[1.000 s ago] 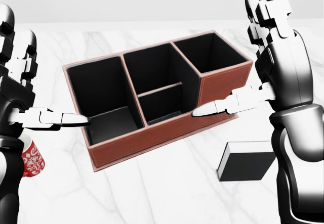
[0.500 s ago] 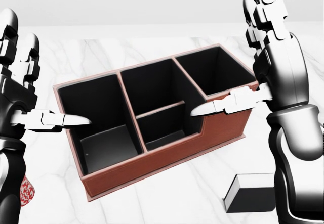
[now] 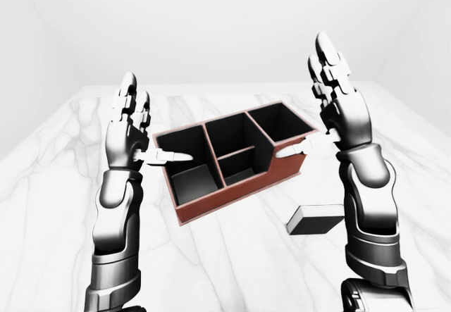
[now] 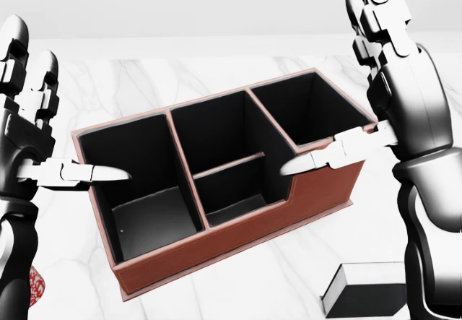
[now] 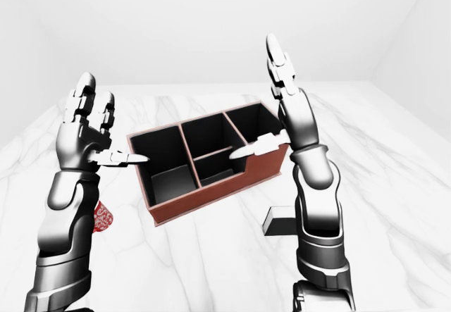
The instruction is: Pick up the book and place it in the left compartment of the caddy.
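Right of the caddy point(image 4: 238, 212), the book point(image 3: 315, 221) lies untouched on the counter point(image 3: 232, 256); camera has moved closer, both hands point(image 3: 127, 125) point(image 3: 338, 104) still spread, empty.

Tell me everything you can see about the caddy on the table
The reddish-brown, leather-look rectangular caddy has a black lining and an open top. Thin walls split it into a large left compartment, a middle section divided by a lower cross wall into two smaller pockets, and a right compartment. All look empty. It sits flat on the white marble table, turned at an angle in the head view. Nothing touches it; the robot's open hands are raised to either side.
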